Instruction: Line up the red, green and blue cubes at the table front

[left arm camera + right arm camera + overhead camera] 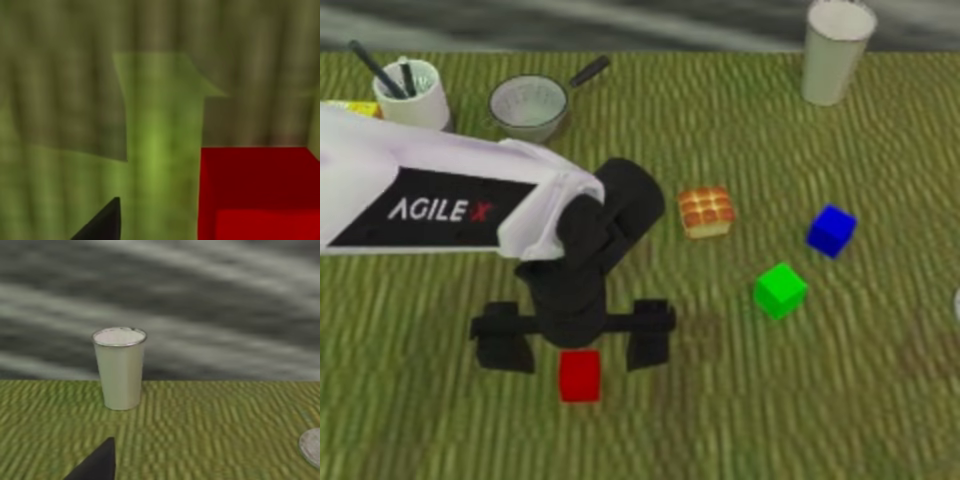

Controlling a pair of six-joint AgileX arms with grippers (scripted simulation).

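Red cube at tabletop front, left gripper over it.
Red cube (580, 376) is seen at the front of the tabletop (800, 400), left gripper (577, 340) spread apart just behind it; green cube (780, 290) and blue cube (831, 230) lie farther back right. Judged light, rigid, slick; flat opposite sides are best pinched.

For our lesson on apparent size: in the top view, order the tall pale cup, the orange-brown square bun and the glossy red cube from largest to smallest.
1. Tall pale cup
2. Orange-brown square bun
3. Glossy red cube, only slightly smaller than the bun, so that ranking is unsure.
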